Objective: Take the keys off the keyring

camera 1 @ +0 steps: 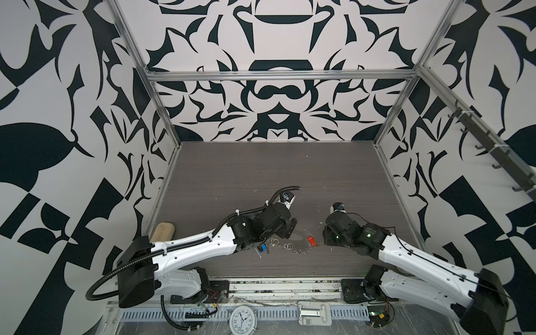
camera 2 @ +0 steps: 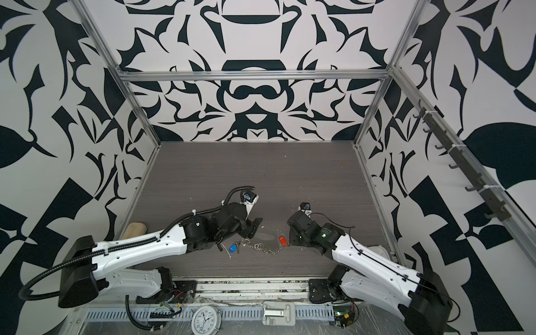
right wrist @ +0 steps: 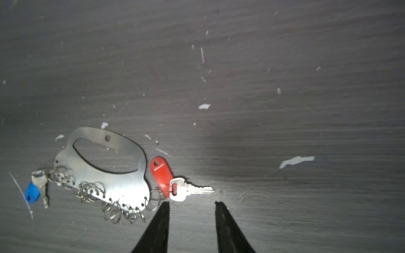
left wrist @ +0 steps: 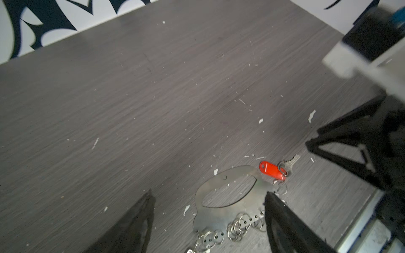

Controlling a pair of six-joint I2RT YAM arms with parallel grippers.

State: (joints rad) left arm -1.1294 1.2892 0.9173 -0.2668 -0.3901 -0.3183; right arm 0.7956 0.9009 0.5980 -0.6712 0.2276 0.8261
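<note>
The keyring (right wrist: 122, 181) is a flat silvery half-moon plate lying on the dark table, with several small rings (camera 1: 285, 246) along its curved edge. One key with a red tag (right wrist: 161, 175) lies at one end of the plate, its silver blade (right wrist: 197, 188) pointing away. At the opposite end hangs a key with a blue tag (right wrist: 32, 193). My right gripper (right wrist: 191, 202) is open just short of the red-tagged key, with nothing between its fingers. My left gripper (left wrist: 208, 195) stands wide open over the keyring (left wrist: 219, 215), one fingertip (left wrist: 268, 198) over its ringed edge.
A beige oval wooden board (camera 1: 164, 230) lies at the table's left edge behind the left arm. White flecks (right wrist: 295, 161) litter the tabletop. My right arm's gripper (left wrist: 361, 142) shows close by in the left wrist view. A clock (camera 1: 242, 319) sits below the table's front rail.
</note>
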